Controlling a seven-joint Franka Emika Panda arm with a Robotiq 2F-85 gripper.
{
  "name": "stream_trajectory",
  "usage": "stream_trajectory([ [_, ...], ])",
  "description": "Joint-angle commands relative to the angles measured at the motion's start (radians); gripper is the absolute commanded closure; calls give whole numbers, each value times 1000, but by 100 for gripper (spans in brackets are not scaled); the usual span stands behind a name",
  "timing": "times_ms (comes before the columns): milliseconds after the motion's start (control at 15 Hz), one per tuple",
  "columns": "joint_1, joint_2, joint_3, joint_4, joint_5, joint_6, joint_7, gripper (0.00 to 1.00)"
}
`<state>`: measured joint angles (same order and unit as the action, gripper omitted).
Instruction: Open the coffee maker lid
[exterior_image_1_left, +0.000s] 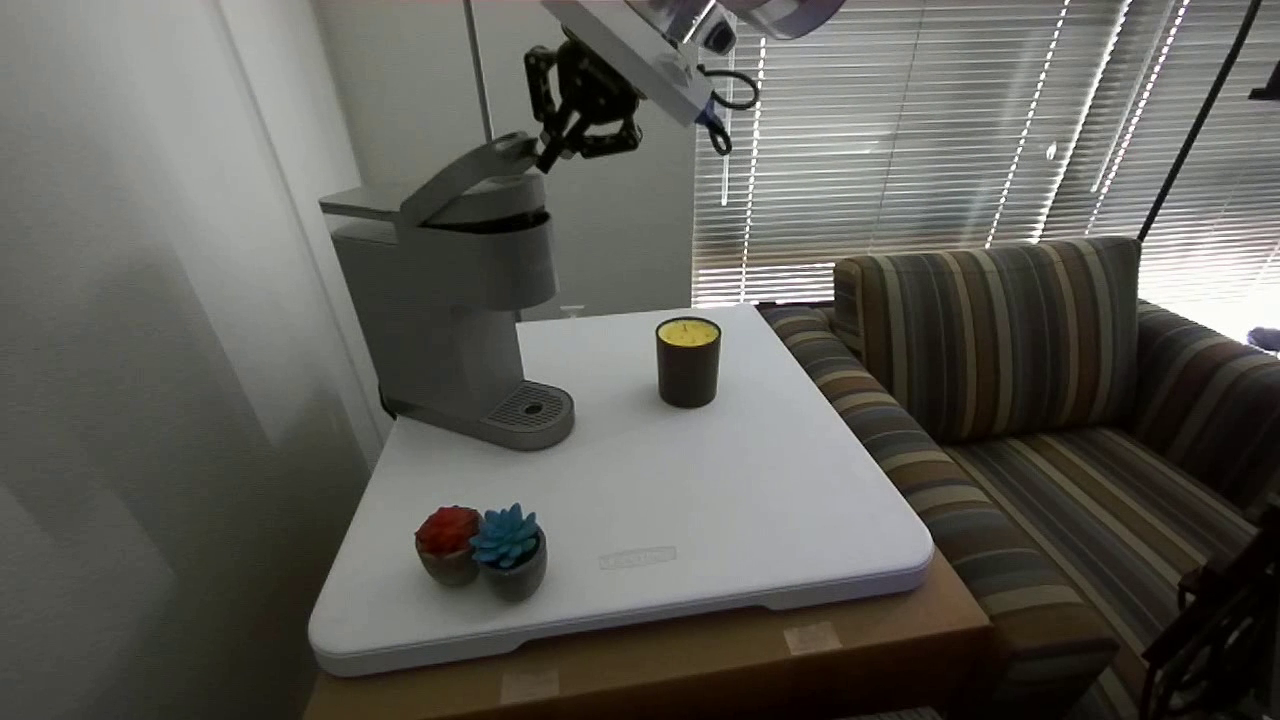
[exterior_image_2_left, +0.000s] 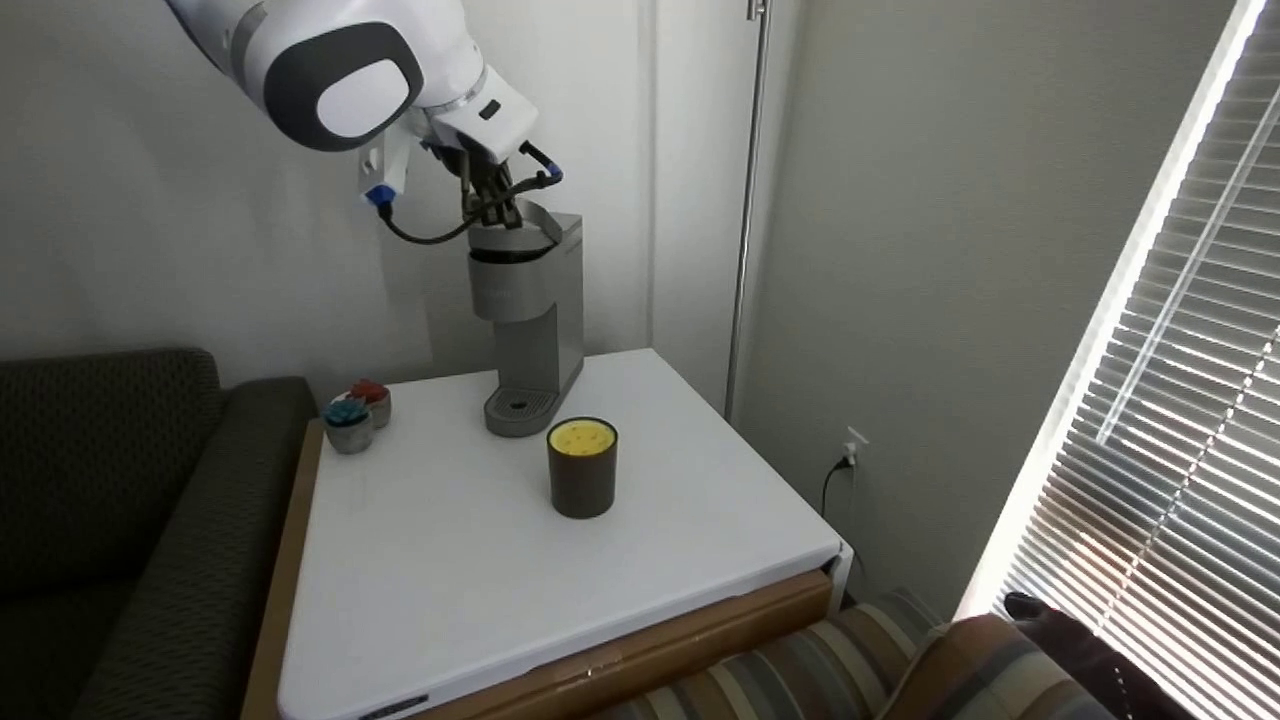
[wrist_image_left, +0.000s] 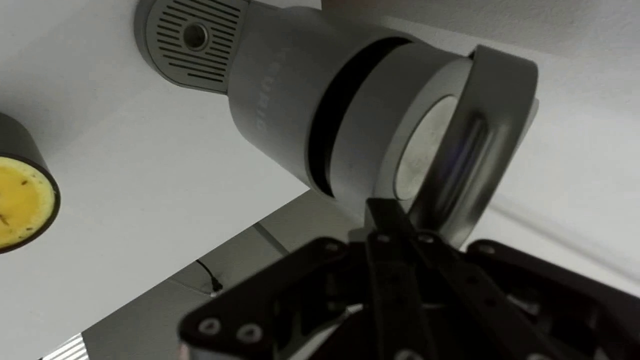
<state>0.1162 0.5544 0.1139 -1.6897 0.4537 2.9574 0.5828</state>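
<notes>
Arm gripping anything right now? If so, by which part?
Apparently nothing: the black gripper has its jaws shut, tips right beside the tilted gray, rounded plastic lid; whether they touch it can't be told.

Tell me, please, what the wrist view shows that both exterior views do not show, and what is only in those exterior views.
Only the wrist view shows the pale disc under the raised lid and faint lettering on the coffee maker.
Only the exterior views show the red succulent, blue succulent and striped armchair.
All share the coffee maker, lid, dark cup, tabletop and gripper.
</notes>
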Motion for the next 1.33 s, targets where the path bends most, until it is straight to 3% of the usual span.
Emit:
stream_trajectory([
  [0, 0, -7, 11, 22, 13, 30, -25, 100],
  [1267, 16, 19, 37, 163, -5, 38, -135, 100],
])
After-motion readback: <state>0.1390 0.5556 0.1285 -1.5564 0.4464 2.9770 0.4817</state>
